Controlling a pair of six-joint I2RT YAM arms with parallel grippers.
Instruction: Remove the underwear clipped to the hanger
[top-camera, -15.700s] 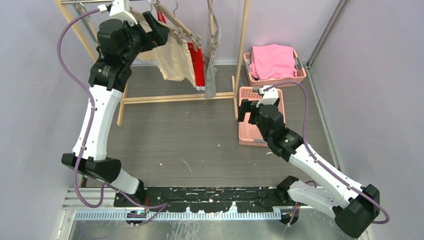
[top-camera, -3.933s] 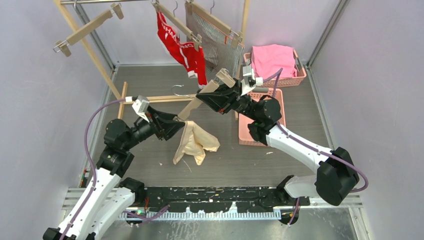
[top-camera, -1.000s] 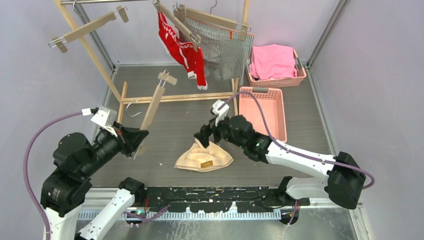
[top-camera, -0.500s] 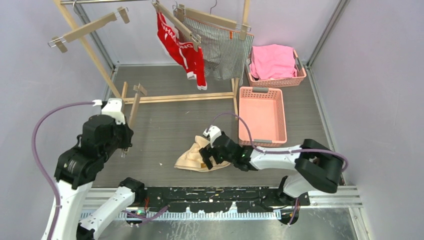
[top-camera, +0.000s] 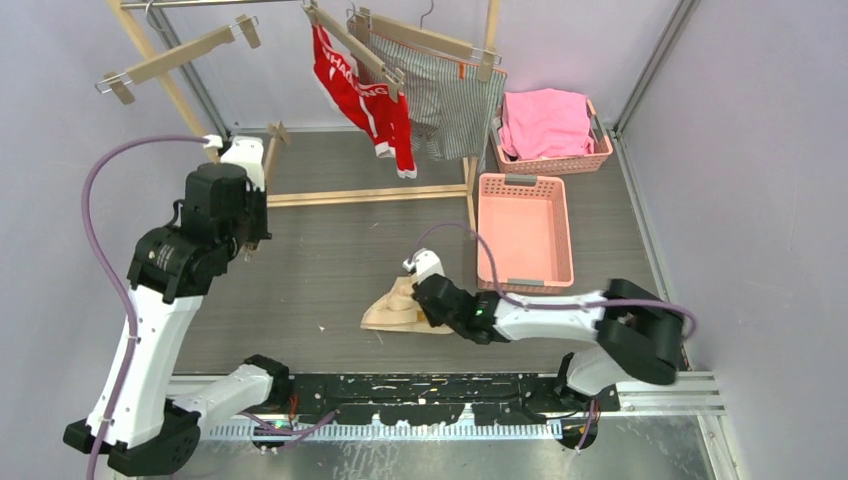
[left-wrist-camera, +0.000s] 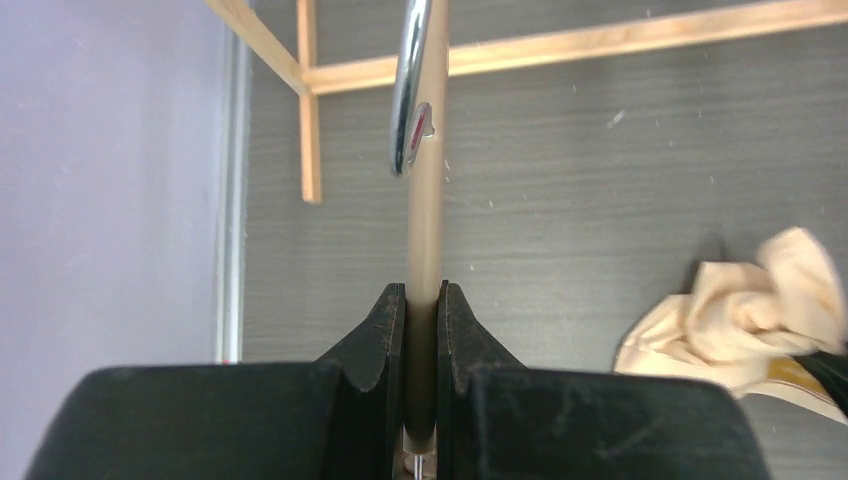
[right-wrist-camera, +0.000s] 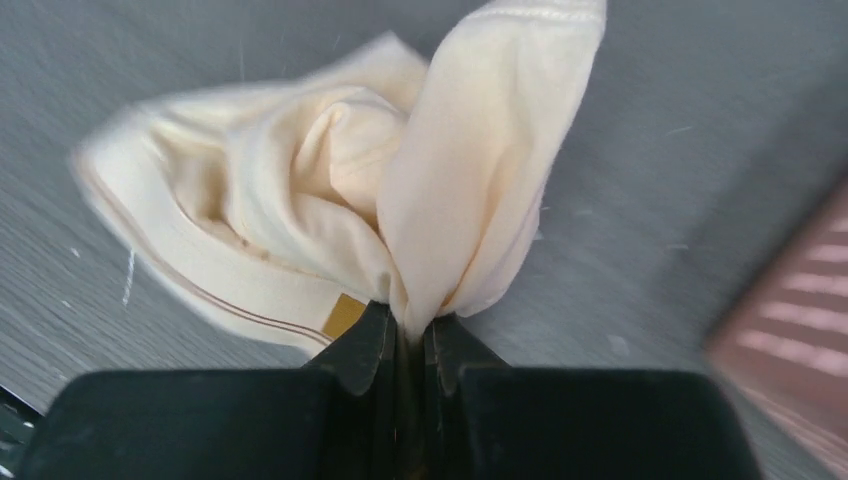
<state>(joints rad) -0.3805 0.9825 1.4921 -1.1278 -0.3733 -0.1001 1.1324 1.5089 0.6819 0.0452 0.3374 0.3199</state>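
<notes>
Open grey floor mid-table; wooden rack (underwear on it) behind, pink basket rightward.

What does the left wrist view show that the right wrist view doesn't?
Left wrist only: the left hand shut on the hanger, its metal hook, the wooden rack base. Right wrist only: the right hand pinching a fold of the cream underwear, a pink basket edge at right. Both: the cream underwear on the grey floor.
</notes>
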